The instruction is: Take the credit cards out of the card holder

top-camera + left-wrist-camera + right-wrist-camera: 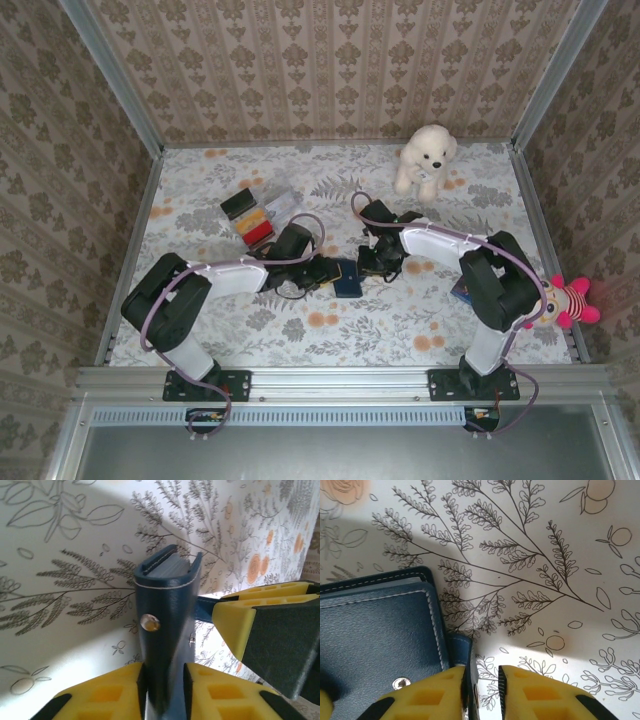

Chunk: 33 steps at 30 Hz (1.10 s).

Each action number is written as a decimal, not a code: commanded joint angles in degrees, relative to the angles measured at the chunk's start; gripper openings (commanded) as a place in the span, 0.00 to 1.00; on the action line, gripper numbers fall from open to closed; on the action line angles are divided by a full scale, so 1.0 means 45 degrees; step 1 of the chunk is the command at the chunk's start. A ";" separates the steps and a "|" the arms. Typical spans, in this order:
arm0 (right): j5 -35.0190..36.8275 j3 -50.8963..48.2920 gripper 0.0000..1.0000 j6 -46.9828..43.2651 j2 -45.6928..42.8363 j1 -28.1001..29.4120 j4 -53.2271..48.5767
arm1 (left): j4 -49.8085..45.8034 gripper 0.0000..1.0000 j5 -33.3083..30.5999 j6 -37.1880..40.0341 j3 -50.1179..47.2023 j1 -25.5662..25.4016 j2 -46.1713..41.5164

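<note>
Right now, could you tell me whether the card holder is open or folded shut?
Folded shut: the card holder shows both navy covers pressed together, edge-on.

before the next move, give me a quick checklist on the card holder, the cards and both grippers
1. Grip of left gripper on card holder: pads against both faces, ok.
2. Hold of right gripper on clasp tab: tab beside one finger, narrow gap between the jaws, cannot tell.
3. Room between the two grippers: very close at the holder, probably not ok.
4. credit cards out: black, yellow and red lie beside the clear box, ok.
5. Pockets emptied: insides hidden, cannot tell.
</note>
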 commanded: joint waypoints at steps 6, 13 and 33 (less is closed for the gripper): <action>-0.0097 0.0030 0.04 -0.0111 -0.0110 0.0072 0.0137 | -0.2360 0.59 -0.0494 0.1489 0.0774 0.0522 -0.1182; 0.0802 -0.0191 0.00 -0.0199 -0.1936 0.0092 -0.0735 | -0.4328 0.81 -0.1435 0.2074 0.0468 0.1564 -0.3248; 0.3558 0.3093 0.00 0.0469 -0.4077 0.1279 -0.4545 | -0.6797 1.00 -0.1533 0.2737 -0.0371 0.3603 -0.6371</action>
